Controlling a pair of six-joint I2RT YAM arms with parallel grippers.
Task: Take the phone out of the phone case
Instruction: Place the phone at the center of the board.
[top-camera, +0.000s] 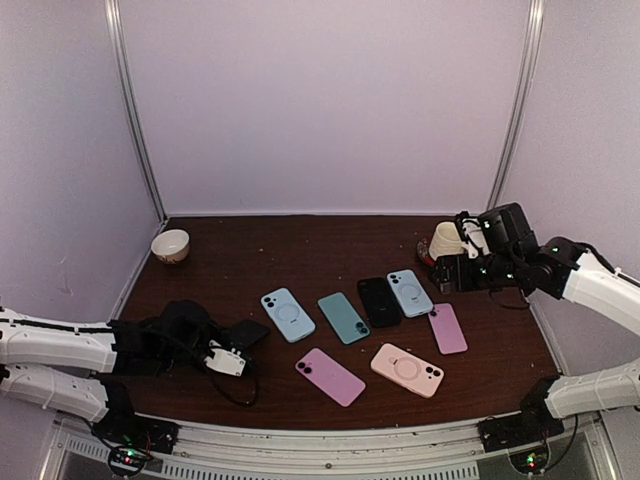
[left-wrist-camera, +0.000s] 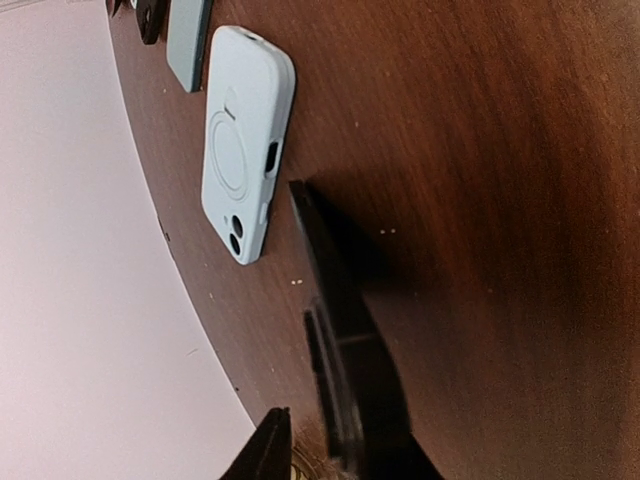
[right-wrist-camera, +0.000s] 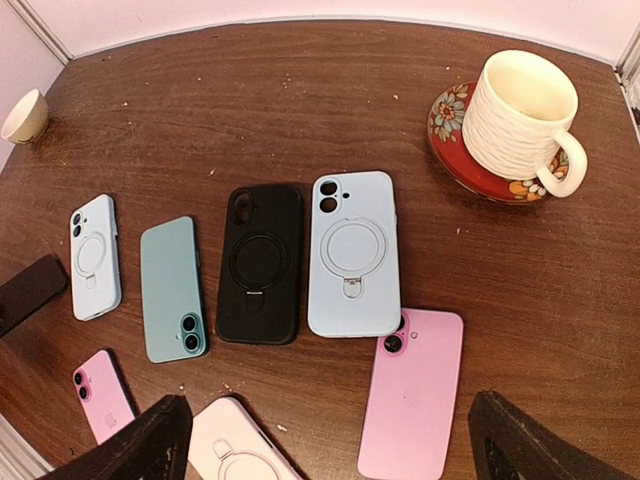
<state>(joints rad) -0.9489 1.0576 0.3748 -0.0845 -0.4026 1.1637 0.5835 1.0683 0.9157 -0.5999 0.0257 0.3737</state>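
Note:
A bare black phone (top-camera: 248, 332) lies low over the table's left side, seen edge-on in the left wrist view (left-wrist-camera: 335, 320). My left gripper (top-camera: 228, 358) is around it with the jaws slightly open; one finger (left-wrist-camera: 265, 450) stands a little apart from the phone's edge, the other is hidden behind it. A black phone case (top-camera: 379, 300) with a ring stand lies back-up mid-table (right-wrist-camera: 260, 262). My right gripper (top-camera: 447, 272) hovers open above the row of phones (right-wrist-camera: 330, 450), holding nothing.
Lying around are a light blue case (left-wrist-camera: 245, 140), a teal phone (right-wrist-camera: 172, 288), a light blue ring-stand case (right-wrist-camera: 353, 252), two pink phones (right-wrist-camera: 413, 392) (right-wrist-camera: 100, 395) and a pale pink case (right-wrist-camera: 235, 445). A mug on a saucer (right-wrist-camera: 520, 115) stands back right, a small bowl (top-camera: 170, 245) back left.

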